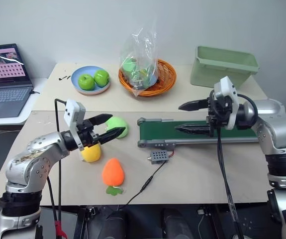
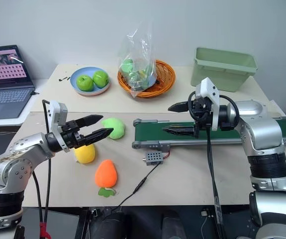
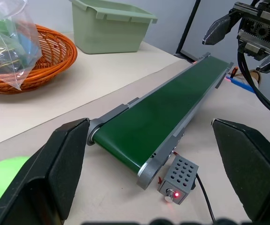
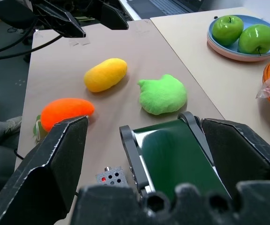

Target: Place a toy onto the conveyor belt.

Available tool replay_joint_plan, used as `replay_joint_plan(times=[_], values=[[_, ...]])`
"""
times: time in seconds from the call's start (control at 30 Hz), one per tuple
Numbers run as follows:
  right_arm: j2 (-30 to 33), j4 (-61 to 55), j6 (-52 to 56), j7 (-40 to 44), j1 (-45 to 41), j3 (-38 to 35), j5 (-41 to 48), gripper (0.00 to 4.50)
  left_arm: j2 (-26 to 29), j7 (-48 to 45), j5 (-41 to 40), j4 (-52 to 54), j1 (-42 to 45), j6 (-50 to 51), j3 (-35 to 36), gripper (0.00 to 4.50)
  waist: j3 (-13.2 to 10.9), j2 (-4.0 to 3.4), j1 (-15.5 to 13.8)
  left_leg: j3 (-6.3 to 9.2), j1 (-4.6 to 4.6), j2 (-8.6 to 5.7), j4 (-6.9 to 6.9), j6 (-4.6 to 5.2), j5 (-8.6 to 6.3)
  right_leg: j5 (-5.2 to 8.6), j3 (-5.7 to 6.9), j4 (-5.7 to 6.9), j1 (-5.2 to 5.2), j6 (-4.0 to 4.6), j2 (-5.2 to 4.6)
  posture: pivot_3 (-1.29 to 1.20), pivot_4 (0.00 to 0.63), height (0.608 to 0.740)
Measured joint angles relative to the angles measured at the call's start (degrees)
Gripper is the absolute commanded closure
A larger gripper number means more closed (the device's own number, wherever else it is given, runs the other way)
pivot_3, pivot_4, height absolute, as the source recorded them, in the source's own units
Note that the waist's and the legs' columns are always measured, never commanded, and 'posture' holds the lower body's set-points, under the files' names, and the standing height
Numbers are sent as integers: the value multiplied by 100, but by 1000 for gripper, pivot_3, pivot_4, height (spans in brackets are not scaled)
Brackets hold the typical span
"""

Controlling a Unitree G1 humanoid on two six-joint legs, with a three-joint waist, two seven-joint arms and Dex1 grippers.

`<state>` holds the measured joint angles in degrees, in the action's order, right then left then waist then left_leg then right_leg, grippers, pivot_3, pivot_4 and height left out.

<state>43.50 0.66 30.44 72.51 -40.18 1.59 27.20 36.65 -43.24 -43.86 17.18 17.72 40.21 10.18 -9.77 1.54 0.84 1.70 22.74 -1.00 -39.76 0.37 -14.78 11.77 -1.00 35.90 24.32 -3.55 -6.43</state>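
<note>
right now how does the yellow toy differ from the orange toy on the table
The yellow toy is plain and lemon-shaped; the orange toy is carrot-shaped with a green leaf. The yellow toy lies nearer the green toy, the orange toy nearer the table's front edge. Both are soft plush, lying off the belt.

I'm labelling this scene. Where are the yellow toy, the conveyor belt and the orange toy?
yellow toy (image 4: 105,74), right wrist view, middle of its body
conveyor belt (image 3: 158,114), left wrist view, green belt surface
orange toy (image 2: 105,174), right eye view, orange body
</note>
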Motion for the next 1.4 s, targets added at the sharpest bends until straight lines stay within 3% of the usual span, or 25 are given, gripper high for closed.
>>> replay_joint_plan(times=[0.23, 0.4, 0.63, 0.8, 0.97, 1.4], values=[[-40, 125, 0, 134, -130, 68, -7, 0, 64, 378, -313, 104, -287, 340, 578, 57, -1, 0, 30, 14, 0, 2, 3, 0, 0, 0, -1, 0, 4, 0, 0, 0, 150, 740], [-97, 189, -1, 251, -193, 165, -10, 0, 79, 900, -1874, 314, -1138, 999, 2164, 57, -2, -2, 65, 28, 0, 6, 4, 2, -2, 0, -1, -3, 6, 0, -1, 0, 150, 740], [-227, 292, -1, 453, -309, 357, -14, 0, -328, 2289, -3830, -119, -1511, 1120, 3224, 57, -2, -2, -18, 32, -12, 2, 5, 0, -3, 0, 0, -1, -4, 1, -4, 0, 150, 740], [-240, 465, -37, 501, -427, 415, -120, 0, -608, 3435, -3979, -1095, -1877, 1117, 3320, 57, -2, -2, -2, 29, -21, -2, 15, -1, -4, 0, -5, -4, -6, 2, -4, 0, 150, 740], [-265, 541, -67, 521, -436, 450, -167, 0, -925, 3959, -4249, -1628, -1855, 1124, 3234, 57, -6, 7, -27, 31, -23, -2, 14, -5, -2, 0, -3, -1, -8, 4, -4, 0, 150, 740], [-119, 401, -96, 453, -410, 414, -217, 0, -1164, 4025, -3812, -2718, -1264, 1242, 2458, 57, -5, 8, 1, 28, -22, -4, 16, -6, -3, -1, -4, -4, -7, 4, -3, 0, 150, 740]])
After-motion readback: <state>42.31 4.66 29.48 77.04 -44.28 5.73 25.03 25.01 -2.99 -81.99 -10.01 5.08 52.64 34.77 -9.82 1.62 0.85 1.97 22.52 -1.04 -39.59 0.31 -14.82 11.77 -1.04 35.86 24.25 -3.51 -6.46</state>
